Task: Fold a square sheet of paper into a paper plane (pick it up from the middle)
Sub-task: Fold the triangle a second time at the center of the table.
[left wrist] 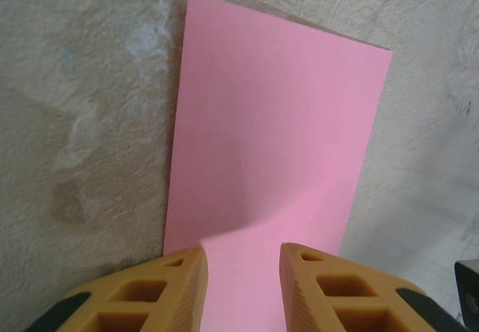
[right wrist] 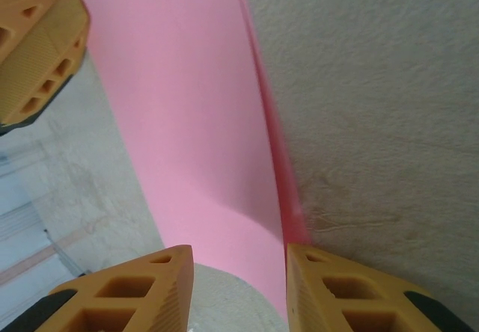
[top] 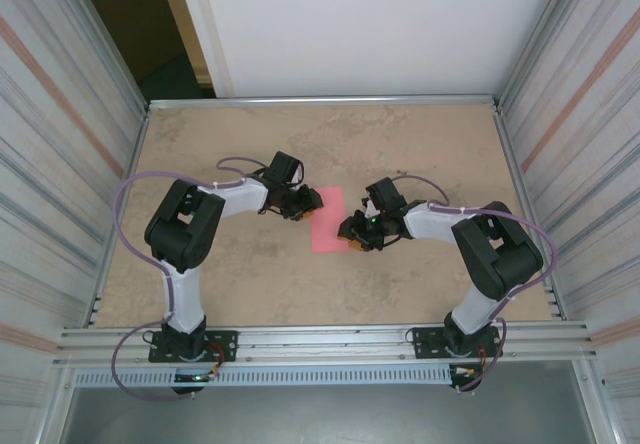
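Pink paper (top: 328, 220) lay flat as doubled strip between grippers, long axis running far-to-near. Left gripper (top: 306, 204) at its far-left corner, right gripper (top: 352, 236) at near-right corner — right one closer. Both jaws part-open, straddling paper edge — nothing pinched.

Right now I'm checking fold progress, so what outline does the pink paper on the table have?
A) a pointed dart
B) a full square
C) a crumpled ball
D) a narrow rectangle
D: the pink paper lies flat as a strip clearly longer than it is wide, with straight edges, squared far corners and no pointed nose.
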### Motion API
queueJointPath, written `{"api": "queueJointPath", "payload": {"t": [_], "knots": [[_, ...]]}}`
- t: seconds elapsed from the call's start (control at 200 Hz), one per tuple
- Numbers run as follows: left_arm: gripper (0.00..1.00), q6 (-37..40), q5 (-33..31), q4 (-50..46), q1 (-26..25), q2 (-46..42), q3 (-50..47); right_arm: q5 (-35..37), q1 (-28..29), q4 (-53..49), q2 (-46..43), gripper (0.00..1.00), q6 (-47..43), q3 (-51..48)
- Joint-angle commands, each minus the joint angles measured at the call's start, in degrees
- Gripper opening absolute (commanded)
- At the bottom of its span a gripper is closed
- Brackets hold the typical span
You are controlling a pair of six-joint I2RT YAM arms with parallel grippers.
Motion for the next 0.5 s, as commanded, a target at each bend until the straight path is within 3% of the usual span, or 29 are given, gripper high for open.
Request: {"api": "queueJointPath", "payload": {"t": [0.0, 0.496], "knots": [[0.33, -0.3, -2.8, -6.3, 0.2, 2.1, -2.2, -2.3, -0.1, 2.0, -1.1, 0.37, 2.0, -0.8], [0.33, -0.7, -2.3, -5.7, 0.3, 1.9, -2.8, 0.2, -0.4, 1.3, -3.3, 0.22, 4.0, -2.7]]}}
